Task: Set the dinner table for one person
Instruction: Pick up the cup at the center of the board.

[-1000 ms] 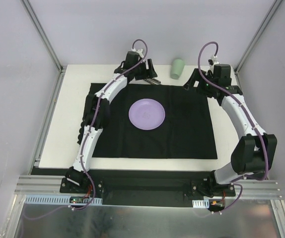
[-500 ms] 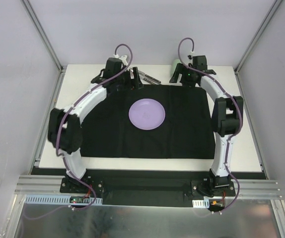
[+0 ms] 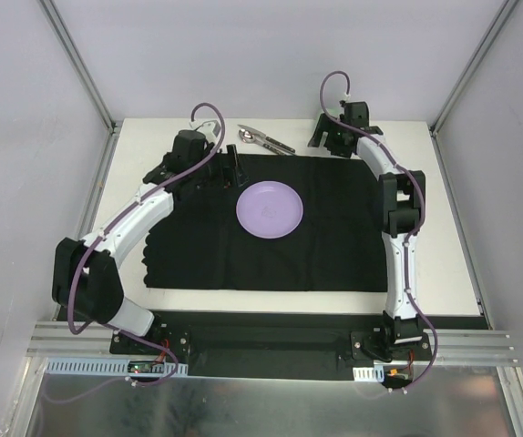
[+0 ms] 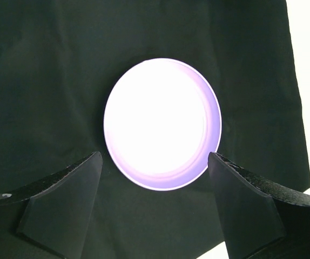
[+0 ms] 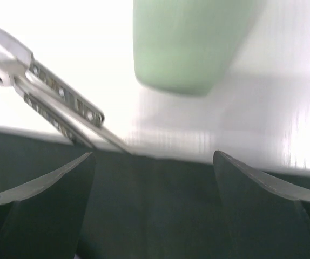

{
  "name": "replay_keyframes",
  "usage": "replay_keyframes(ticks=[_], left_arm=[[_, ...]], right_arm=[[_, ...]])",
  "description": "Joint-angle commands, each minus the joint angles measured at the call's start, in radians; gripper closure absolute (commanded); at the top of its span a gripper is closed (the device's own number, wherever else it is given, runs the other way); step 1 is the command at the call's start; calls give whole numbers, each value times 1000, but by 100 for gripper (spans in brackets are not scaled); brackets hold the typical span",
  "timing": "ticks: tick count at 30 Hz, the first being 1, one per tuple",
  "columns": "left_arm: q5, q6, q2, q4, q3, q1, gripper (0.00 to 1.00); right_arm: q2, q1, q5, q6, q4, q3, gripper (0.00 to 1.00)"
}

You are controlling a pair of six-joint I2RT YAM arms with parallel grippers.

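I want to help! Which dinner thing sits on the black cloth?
The purple plate; the green cup and silver cutlery are on the white table.

1. Mat (image 3: pixel 334 246): black cloth, spread flat over the middle of the table (image 3: pixel 444 264). Its 9 o'clock edge runs uneven.
2. Plate (image 3: pixel 270 209): round and lilac, lying on the mat a little toward 12 o'clock from the mat's centre.
3. Cutlery (image 3: pixel 263 138): silver pieces lying together at the plate's 12 o'clock, off the mat. They lie slanted, with the handle ends at the mat's far edge.
4. Cup (image 5: pixel 187 43): pale green and blurred, at the plate's 1 o'clock, off the mat. It sits near the cutlery without touching it.
5. Walls (image 3: pixel 271 55): plain grey panels, with metal posts (image 3: pixel 79 64) at 10 and 2 o'clock.
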Motion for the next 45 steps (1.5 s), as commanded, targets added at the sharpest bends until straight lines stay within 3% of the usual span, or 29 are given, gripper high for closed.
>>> replay_keyframes(ticks=[1,11,45], left_arm=[[-49,14,-90,30,-40,9,20],[-85,17,-148,45,-90,12,20],[-93,12,-196,88,-169,59,19]], right_arm=[[46,-7,49,96,67,117,5],[104,-40,52,249,204,125,4],[262,-52,19,374,353,250,0]])
